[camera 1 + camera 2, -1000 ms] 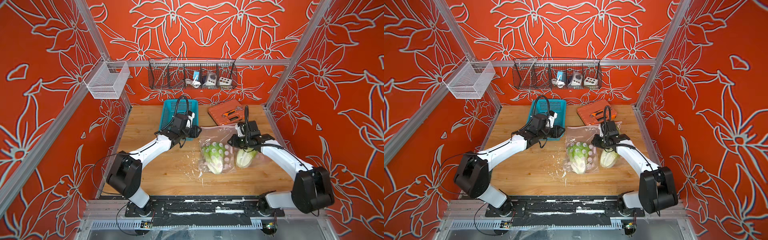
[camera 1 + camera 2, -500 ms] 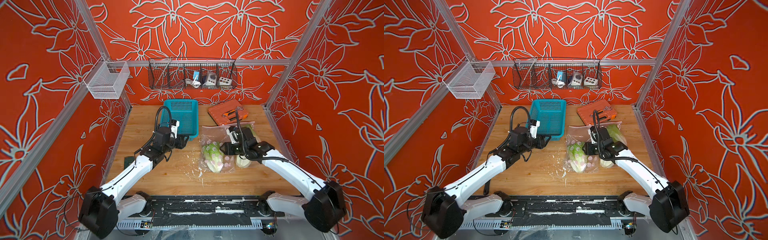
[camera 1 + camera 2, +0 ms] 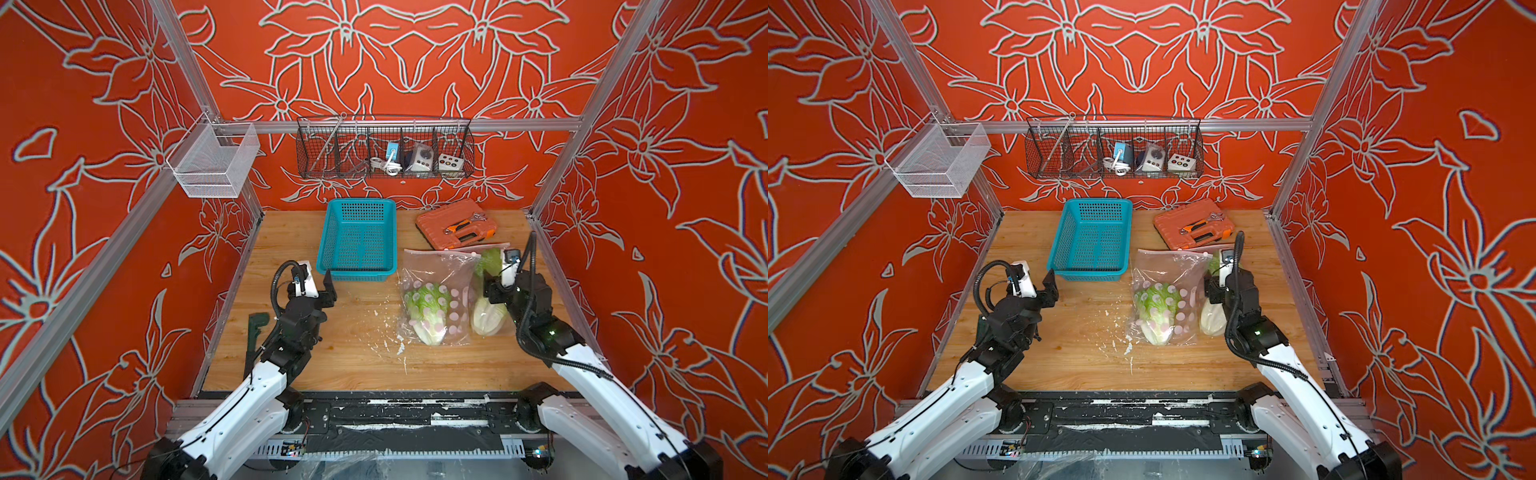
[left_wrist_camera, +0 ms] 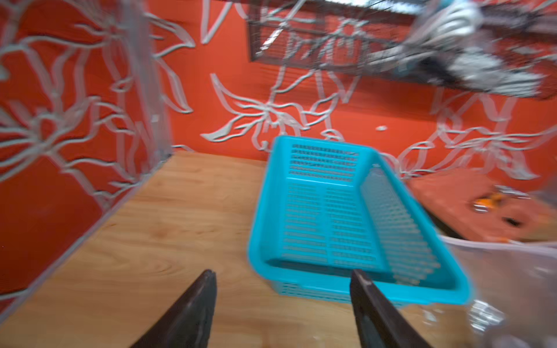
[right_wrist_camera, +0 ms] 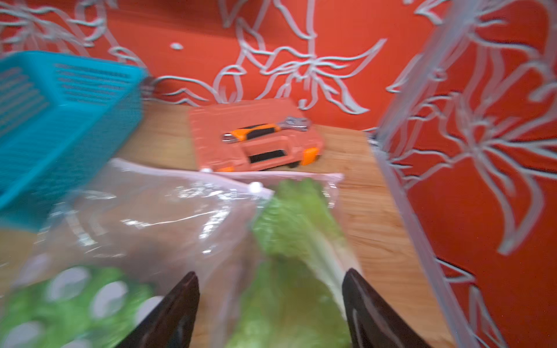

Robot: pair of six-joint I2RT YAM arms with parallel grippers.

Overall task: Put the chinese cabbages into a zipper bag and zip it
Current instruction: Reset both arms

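Both arms are hanging well above the wooden table (image 3: 353, 357), and much of the scene is proving hard to read. The left gripper (image 4: 283, 272) is standing with its fingers spread and nothing between them, just off the near left corner of the teal basket (image 3: 356, 271).

The right gripper (image 5: 270, 271) is likewise standing spread, poised over one of the chinese cabbages (image 3: 488, 322). Its fingertips are lying hidden beneath the wrist in both top views, and the smeared wrist view is not showing whether they are touching the leaves.

That head is lying along the right side of the clear zipper bag (image 3: 436, 270), its leafy end toward the pink zip strip. Glare on the film is not hiding that it is inside a bag. A bagged cabbage (image 3: 428, 309) is showing green and white through the bag's pale dots, though whether it is one head or two cannot be told.

The bag's mouth is pointing toward the orange tool case (image 3: 457, 226). A dark green object (image 3: 253, 332) is sitting just inside the table's left edge, half hidden by the left arm and unidentifiable.
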